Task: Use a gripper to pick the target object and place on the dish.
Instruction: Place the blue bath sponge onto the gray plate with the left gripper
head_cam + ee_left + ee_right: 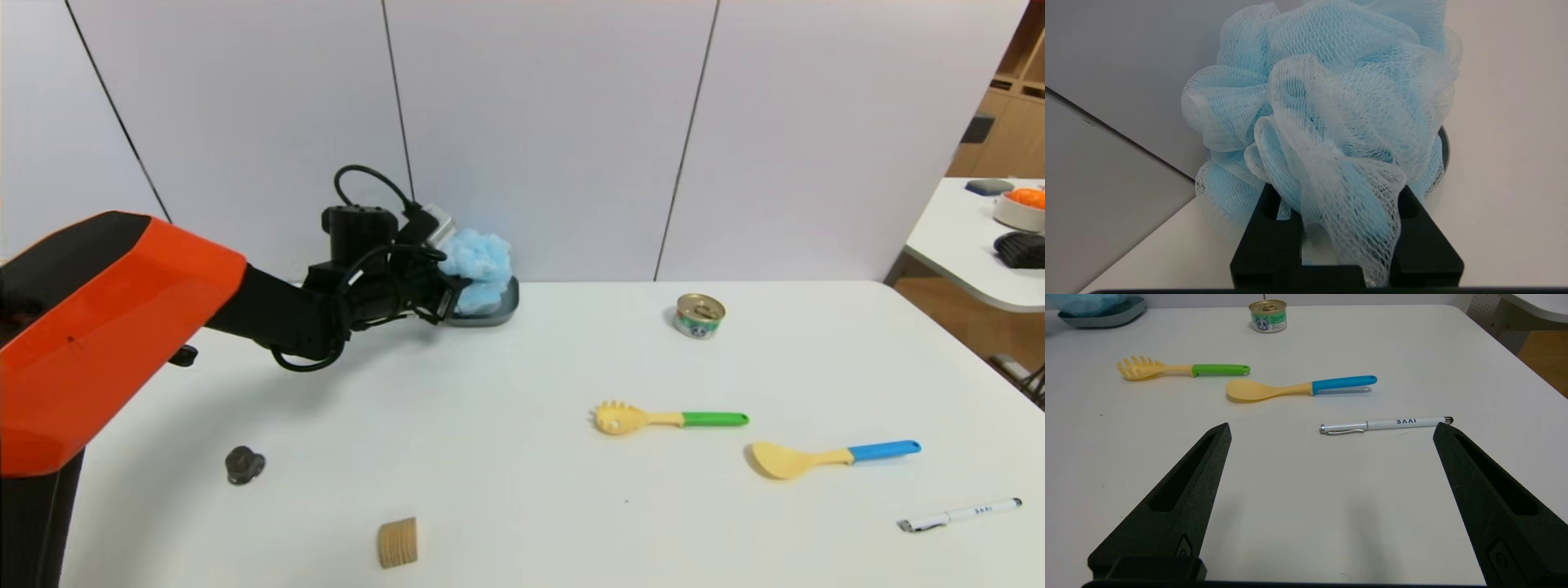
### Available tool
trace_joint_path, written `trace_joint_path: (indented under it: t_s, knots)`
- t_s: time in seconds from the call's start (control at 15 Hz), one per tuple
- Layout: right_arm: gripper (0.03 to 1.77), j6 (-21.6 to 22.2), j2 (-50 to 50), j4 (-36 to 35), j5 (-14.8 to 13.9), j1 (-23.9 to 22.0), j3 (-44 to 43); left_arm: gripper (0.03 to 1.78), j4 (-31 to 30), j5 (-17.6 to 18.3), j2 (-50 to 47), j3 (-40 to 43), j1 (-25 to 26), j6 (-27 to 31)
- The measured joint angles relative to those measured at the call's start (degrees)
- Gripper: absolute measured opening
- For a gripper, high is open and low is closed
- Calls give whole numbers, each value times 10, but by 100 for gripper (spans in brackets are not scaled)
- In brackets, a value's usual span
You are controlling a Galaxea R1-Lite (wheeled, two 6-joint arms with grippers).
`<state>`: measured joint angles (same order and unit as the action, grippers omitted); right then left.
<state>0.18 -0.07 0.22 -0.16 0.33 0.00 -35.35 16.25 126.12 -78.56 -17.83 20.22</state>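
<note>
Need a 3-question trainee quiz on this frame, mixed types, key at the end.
1. True or false: the left gripper is shut on the blue bath pouf.
2. What lies nearest the pen? A) spoon B) can C) wooden block
3. Fill in: the pouf sits over the ___ at the table's far edge.

Key: 1 true; 2 A; 3 dish. The right gripper is open, parked near the pen.
</note>
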Motion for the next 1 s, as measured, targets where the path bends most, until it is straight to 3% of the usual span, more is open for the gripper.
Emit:
trace_joint_path:
  t_s: [1.0]
  knots:
    - [171,0,0,0,0,0,0,40,3,1,22,-27,1,0]
